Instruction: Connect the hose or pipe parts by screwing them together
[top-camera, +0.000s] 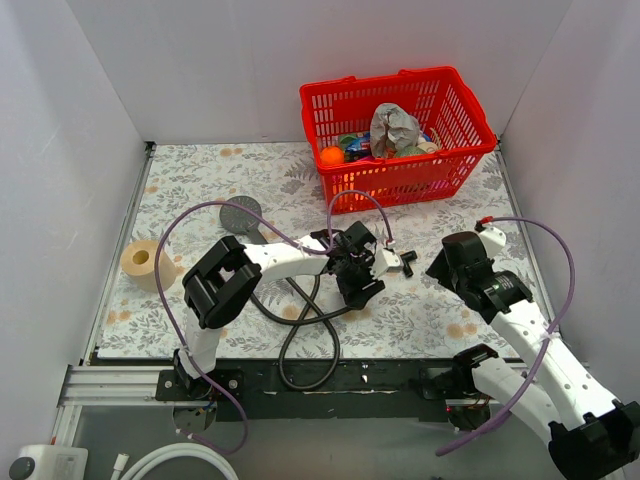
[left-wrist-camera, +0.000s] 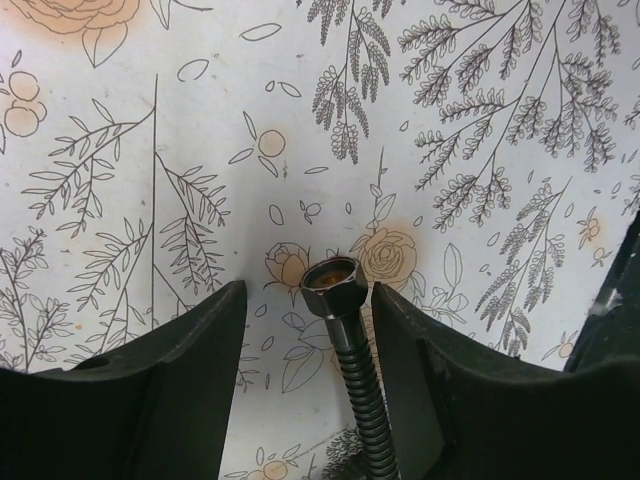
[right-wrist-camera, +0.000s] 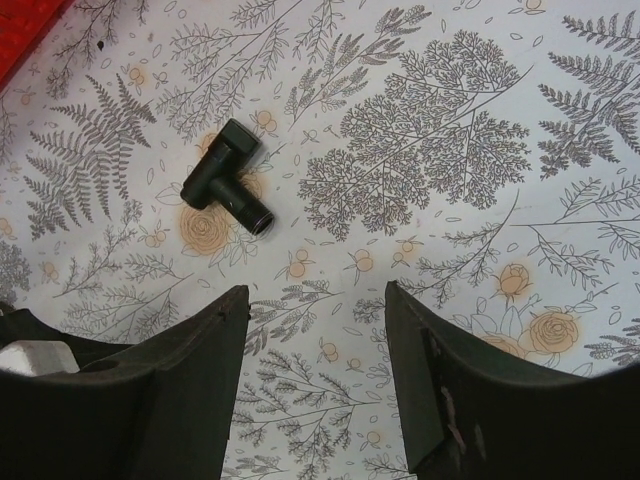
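Currently the left gripper is standing spread around the black hose at its nut end, midway between the tabletop side edges; the right gripper is hovering spread, pinching nothing.

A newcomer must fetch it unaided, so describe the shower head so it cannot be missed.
Find the red basket at the back right, then look left. Just behind the left arm lies the shower head, a flat grey disc whose handle runs under the arm. The tape roll further left is a beige ring; the hose is thin and black.
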